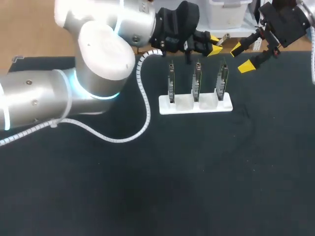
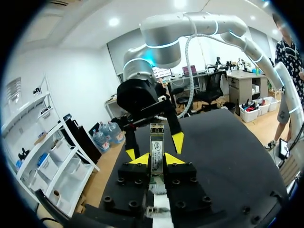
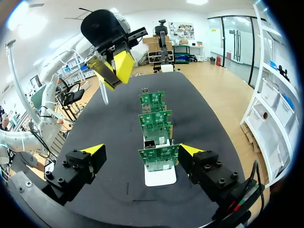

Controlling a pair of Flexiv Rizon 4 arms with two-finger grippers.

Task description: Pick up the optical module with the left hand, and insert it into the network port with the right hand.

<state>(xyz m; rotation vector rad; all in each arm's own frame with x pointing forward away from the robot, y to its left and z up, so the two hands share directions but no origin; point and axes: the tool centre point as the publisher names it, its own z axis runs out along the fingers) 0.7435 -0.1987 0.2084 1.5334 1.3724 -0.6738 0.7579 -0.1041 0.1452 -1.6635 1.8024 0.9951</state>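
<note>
Left gripper point(image 2: 156, 160) clamped on slim silver metal optical module point(image 2: 156, 142), held up beyond far side of white three-slot rack point(image 1: 195, 105). Upright green circuit boards point(image 1: 196, 78) stand in rack. Right gripper point(image 1: 241, 57) spread wide, just right of module, not touching.

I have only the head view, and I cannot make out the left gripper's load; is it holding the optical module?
Observer: Yes; the left wrist view shows the optical module between the left gripper's fingers, both touching it, its end sticking out past their tips.
Operator: Thank you. And the other arm?
Observer: The right gripper hangs straight ahead of the module, fingers open, not touching it.
Operator: And the target?
Observer: The right wrist view shows three green boards in a row on the white stand, faces toward that gripper.
</note>
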